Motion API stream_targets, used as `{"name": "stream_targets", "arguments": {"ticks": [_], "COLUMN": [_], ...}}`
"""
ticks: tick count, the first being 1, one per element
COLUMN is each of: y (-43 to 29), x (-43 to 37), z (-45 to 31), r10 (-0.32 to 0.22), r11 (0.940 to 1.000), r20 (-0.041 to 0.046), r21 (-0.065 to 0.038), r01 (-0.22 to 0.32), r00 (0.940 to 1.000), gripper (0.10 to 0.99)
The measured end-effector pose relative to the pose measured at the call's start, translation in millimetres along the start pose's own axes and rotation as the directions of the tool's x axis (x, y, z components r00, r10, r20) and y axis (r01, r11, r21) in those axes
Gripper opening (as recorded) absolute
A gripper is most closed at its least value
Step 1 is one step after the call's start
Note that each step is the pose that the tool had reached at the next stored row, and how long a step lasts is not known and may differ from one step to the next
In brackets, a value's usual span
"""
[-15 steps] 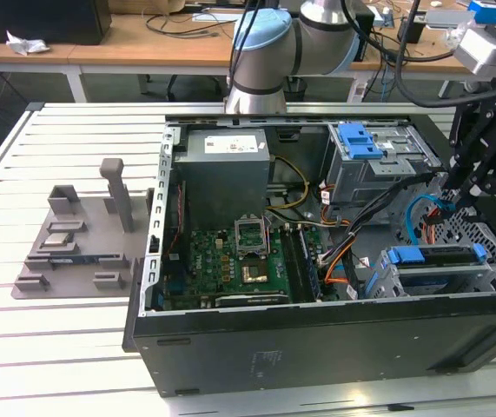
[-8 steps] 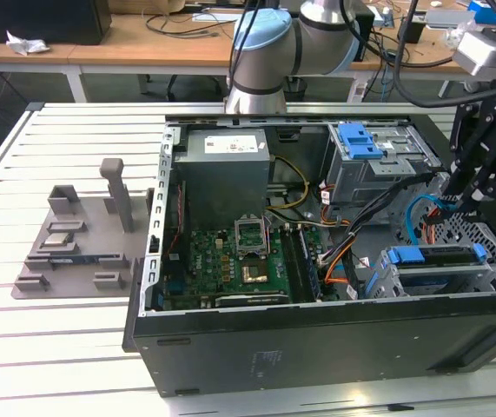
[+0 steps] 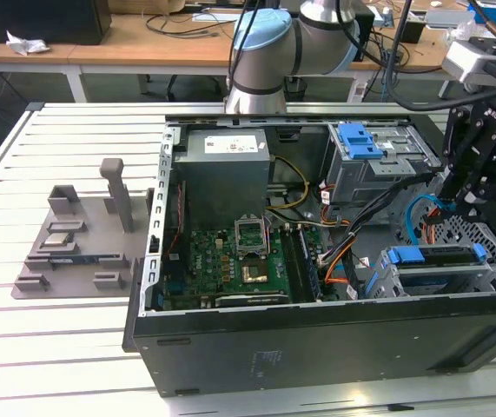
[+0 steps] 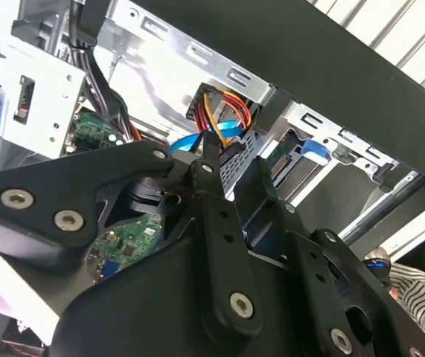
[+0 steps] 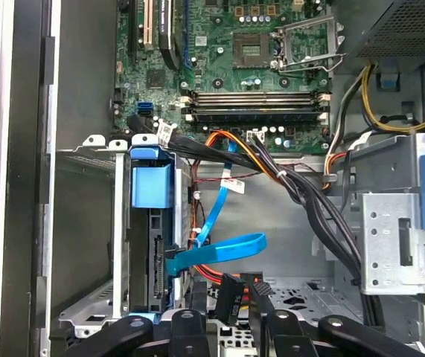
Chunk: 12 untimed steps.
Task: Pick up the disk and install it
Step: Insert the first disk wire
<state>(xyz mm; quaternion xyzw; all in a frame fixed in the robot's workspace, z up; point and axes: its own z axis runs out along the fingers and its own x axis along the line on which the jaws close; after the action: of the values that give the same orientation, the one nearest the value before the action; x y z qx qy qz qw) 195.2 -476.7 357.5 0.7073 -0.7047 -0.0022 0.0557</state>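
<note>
The hand (image 5: 231,320) is hanging inside the open computer case (image 3: 317,347), at the exterior view's right end, its black fingers (image 4: 212,186) pointing down toward the case floor. The fingers are lying partway apart with a moderate gap and nothing showing between them, so I judge it half open and empty.

Just beside the fingertips, in the first wrist view, the disk (image 5: 155,260) is sitting edge-on in its metal cage, framed by the blue carrier (image 5: 151,186). Its long axis is running along the cage, out from the hand toward the motherboard (image 5: 257,67). A blue data cable (image 5: 219,249) is looping from the disk's connector end across the gap toward the fingertips.

Farther off, the upper drive bay (image 3: 360,143) and power supply (image 3: 226,161) are sitting toward the back of the case.
</note>
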Motion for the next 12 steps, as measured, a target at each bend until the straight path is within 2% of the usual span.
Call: {"name": "stream_targets", "arguments": {"ticks": [7, 10, 12], "y": [-0.1, -0.2, -0.1], "x": [-0.1, -0.1, -0.1], "z": [1.6, 1.6, 1.6], "r10": [0.000, 0.000, 0.000], "r11": [1.0000, 1.0000, 1.0000], "r20": [-0.0033, -0.0036, -0.0040], "r21": [0.000, 0.000, 0.000], "r01": [0.000, 0.000, 0.000], "r00": [1.0000, 1.0000, 1.0000], "gripper": [0.345, 0.169, 0.169]}}
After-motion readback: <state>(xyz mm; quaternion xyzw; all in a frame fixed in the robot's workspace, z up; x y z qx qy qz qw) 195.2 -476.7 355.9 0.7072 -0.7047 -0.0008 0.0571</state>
